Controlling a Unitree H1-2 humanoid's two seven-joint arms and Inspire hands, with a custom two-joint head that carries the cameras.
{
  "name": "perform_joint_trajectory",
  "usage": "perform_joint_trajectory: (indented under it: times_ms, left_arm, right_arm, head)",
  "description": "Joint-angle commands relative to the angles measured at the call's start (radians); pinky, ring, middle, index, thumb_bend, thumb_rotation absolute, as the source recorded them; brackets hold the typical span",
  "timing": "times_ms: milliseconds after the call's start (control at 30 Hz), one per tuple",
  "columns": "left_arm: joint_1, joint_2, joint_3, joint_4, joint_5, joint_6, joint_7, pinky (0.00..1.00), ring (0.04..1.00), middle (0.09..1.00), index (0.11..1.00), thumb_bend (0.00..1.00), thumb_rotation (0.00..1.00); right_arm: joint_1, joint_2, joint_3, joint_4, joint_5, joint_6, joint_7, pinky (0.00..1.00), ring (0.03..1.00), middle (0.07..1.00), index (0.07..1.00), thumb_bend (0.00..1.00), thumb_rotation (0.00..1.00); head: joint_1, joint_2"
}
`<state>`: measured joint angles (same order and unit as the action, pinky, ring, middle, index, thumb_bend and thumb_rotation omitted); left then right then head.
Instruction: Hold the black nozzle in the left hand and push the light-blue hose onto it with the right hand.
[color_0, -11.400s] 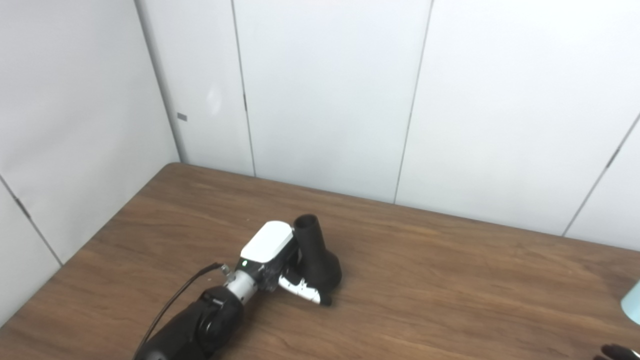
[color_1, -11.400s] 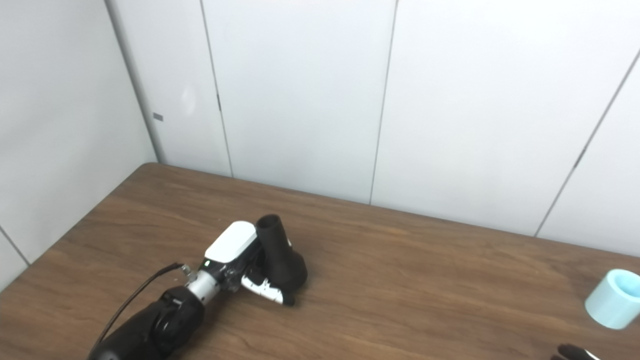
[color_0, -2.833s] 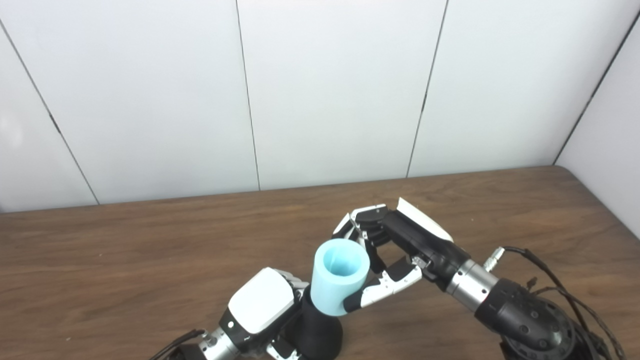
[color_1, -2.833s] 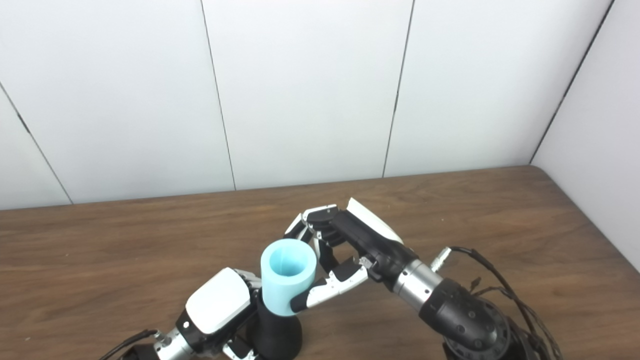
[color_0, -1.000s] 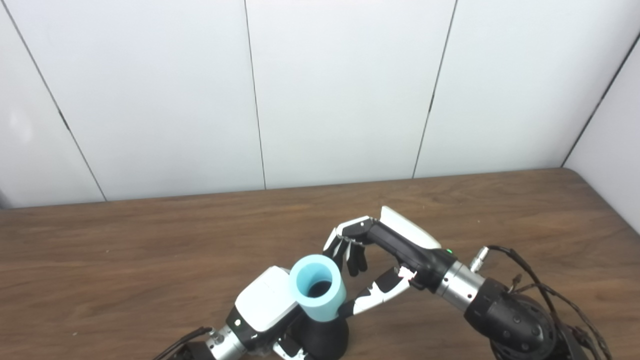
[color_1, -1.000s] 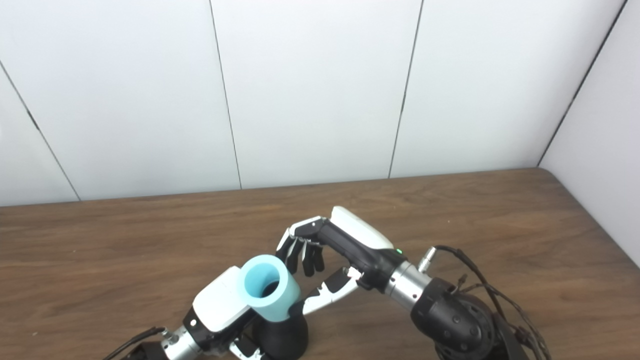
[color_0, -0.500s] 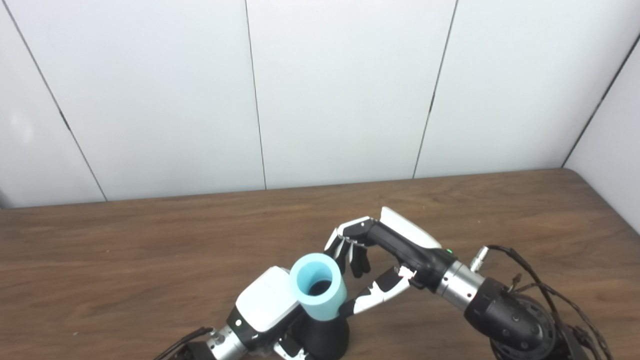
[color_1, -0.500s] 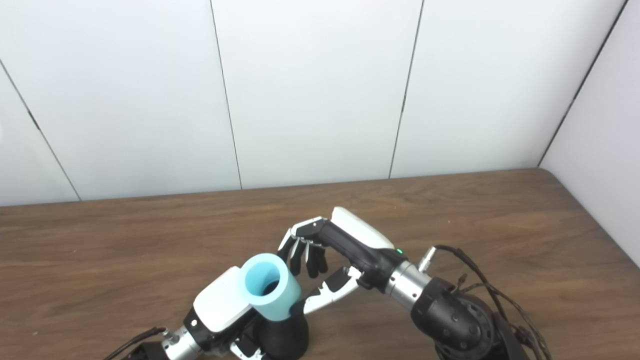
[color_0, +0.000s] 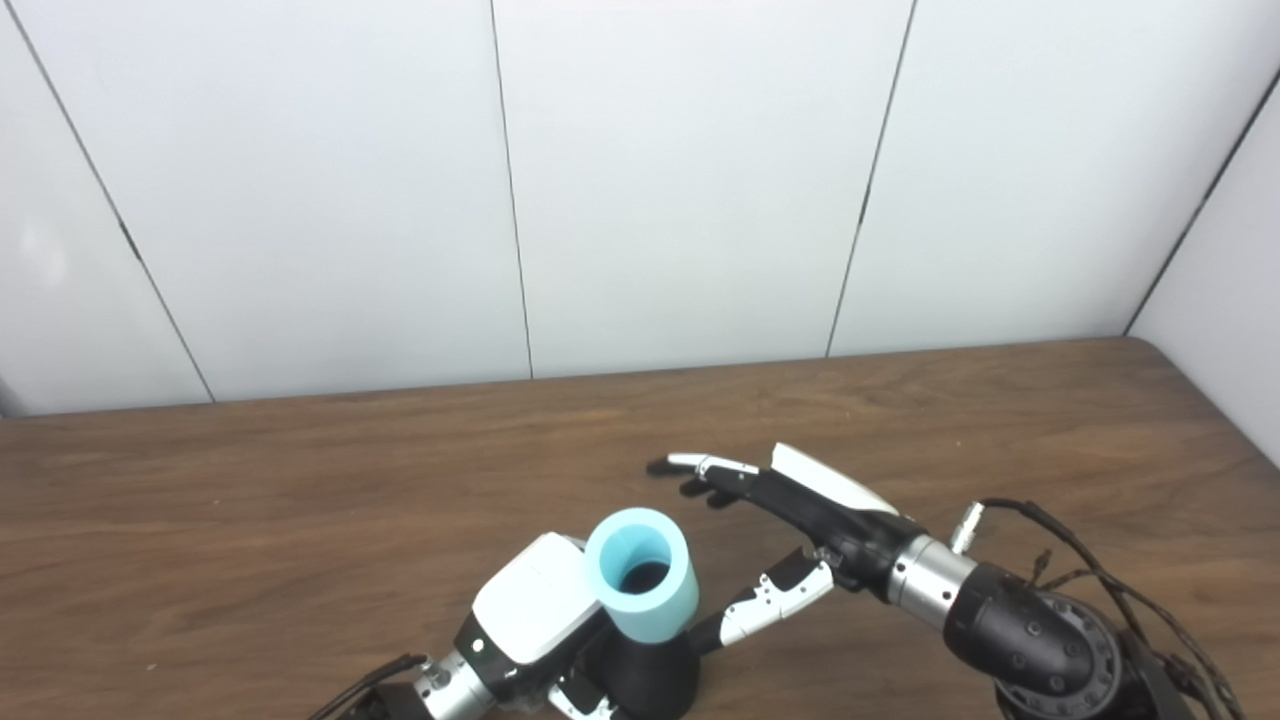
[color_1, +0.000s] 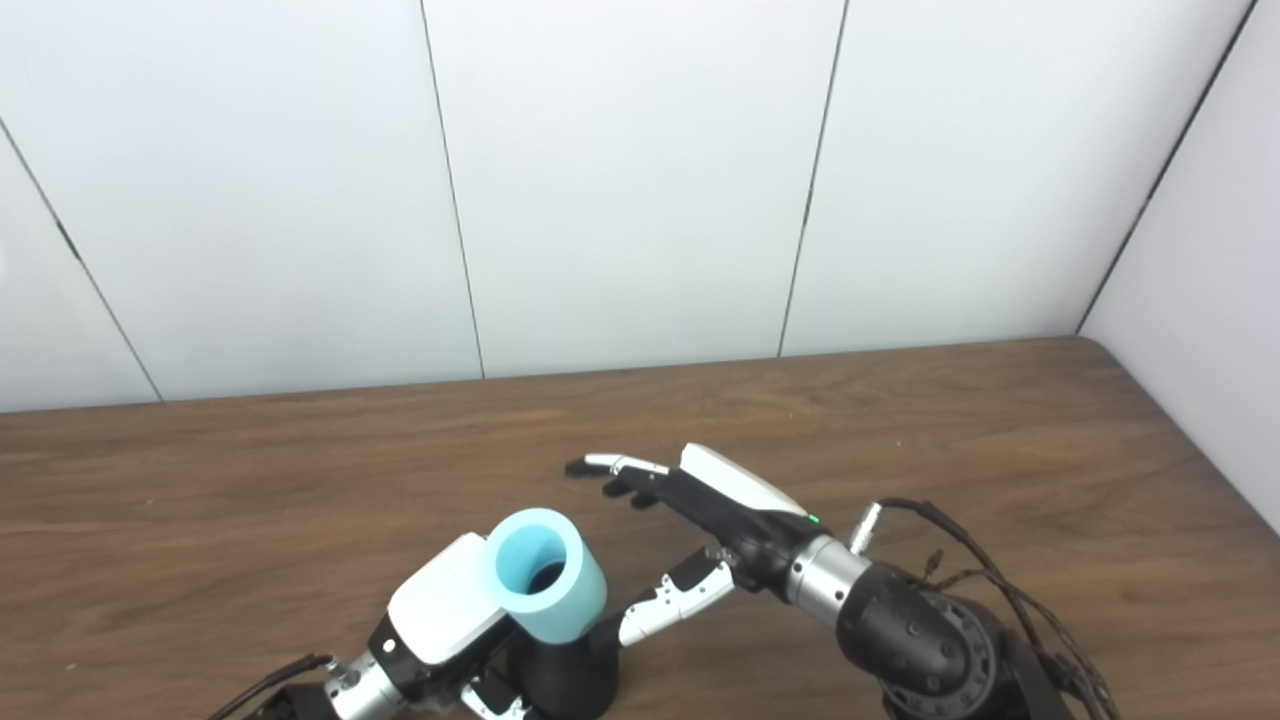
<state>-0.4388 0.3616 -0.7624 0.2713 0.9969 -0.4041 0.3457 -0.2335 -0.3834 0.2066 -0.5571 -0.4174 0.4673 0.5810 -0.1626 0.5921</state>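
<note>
The black nozzle stands near the table's front edge with my left hand shut around its lower part. The light-blue hose sits over the nozzle's neck, its open end up and tilted toward me. My right hand is open just to the right of it, fingers stretched flat toward the left. Its thumb lies low next to the nozzle's base; whether it touches I cannot tell. The hand holds nothing.
The brown wooden table runs to white wall panels at the back and a side wall at the far right. A cable trails from my right wrist.
My right hand's fingers, curled beside the hose half a second ago, have straightened out flat, and the hand has dropped a little lower. The hose stays on the nozzle.
</note>
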Motion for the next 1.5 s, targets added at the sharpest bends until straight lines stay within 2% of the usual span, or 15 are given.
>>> perform_joint_trajectory:
  times_ms: [0,167,267,333,367,467,567,667,967,1300,1467]
  left_arm:
    - [0.05,0.0,-0.058,0.041,0.078,-0.012,-0.076,0.31,0.39,0.449,0.512,0.5,0.0]
    - [0.052,0.0,-0.057,0.041,0.075,-0.011,-0.077,0.3,0.375,0.455,0.51,0.5,0.0]
    - [0.054,-0.001,-0.056,0.041,0.069,-0.013,-0.079,0.33,0.414,0.462,0.507,0.5,0.0]
    - [0.056,0.0,-0.056,0.039,0.067,-0.012,-0.084,0.34,0.417,0.459,0.508,0.5,0.0]
    - [0.055,-0.001,-0.057,0.041,0.072,-0.013,-0.075,0.34,0.417,0.458,0.508,0.5,0.0]
    - [0.054,-0.002,-0.06,0.046,0.079,-0.014,-0.065,0.32,0.401,0.449,0.512,0.5,0.0]
    - [0.052,-0.005,-0.06,0.05,0.073,-0.014,-0.072,0.33,0.409,0.462,0.508,0.5,0.0]
    - [0.052,-0.008,-0.059,0.053,0.067,-0.011,-0.082,0.32,0.393,0.452,0.514,0.5,0.0]
    - [0.05,-0.012,-0.059,0.055,0.075,-0.006,-0.073,0.31,0.388,0.452,0.515,0.5,0.0]
    - [0.046,-0.013,-0.063,0.063,0.085,-0.006,-0.062,0.32,0.411,0.445,0.512,0.5,0.0]
    - [0.049,-0.014,-0.057,0.054,0.062,-0.002,-0.095,0.29,0.376,0.446,0.523,0.5,0.0]
  right_arm:
    - [-0.034,-0.005,-0.015,-0.039,-0.01,0.002,0.003,0.9,0.999,1.0,1.0,1.0,0.38]
    - [-0.029,-0.004,-0.03,-0.041,0.0,0.002,0.021,0.91,1.0,1.0,1.0,1.0,0.39]
    - [-0.018,-0.001,-0.057,-0.053,0.023,-0.009,-0.01,0.98,1.0,1.0,1.0,1.0,0.43]
    - [-0.006,0.005,-0.082,-0.061,0.022,-0.053,-0.06,1.0,1.0,1.0,1.0,1.0,0.57]
    - [0.004,0.005,-0.097,-0.062,0.008,-0.114,-0.107,1.0,1.0,1.0,1.0,1.0,0.6]
    - [0.025,0.004,-0.125,-0.059,-0.049,-0.291,-0.241,1.0,1.0,1.0,1.0,1.0,0.79]
    - [0.033,0.0,-0.137,-0.064,-0.102,-0.406,-0.318,1.0,1.0,1.0,1.0,1.0,0.85]
    - [0.036,-0.013,-0.136,-0.083,-0.165,-0.501,-0.351,1.0,1.0,1.0,1.0,0.96,0.9]
    - [0.046,-0.005,-0.12,-0.166,-0.265,-0.641,-0.338,1.0,1.0,1.0,1.0,0.92,0.93]
    - [0.05,-0.002,-0.109,-0.19,-0.292,-0.68,-0.276,1.0,1.0,1.0,1.0,0.95,0.92]
    - [0.043,-0.006,-0.096,-0.175,-0.344,-0.752,-0.277,1.0,1.0,1.0,0.983,0.97,0.92]
  head:
    - [0.001,-0.001]
    - [0.0,-0.002]
    - [0.0,0.001]
    - [0.0,0.002]
    - [0.001,0.004]
    - [0.001,0.006]
    - [0.004,0.005]
    - [0.006,0.004]
    - [0.014,0.002]
    - [0.023,0.002]
    - [0.022,0.003]
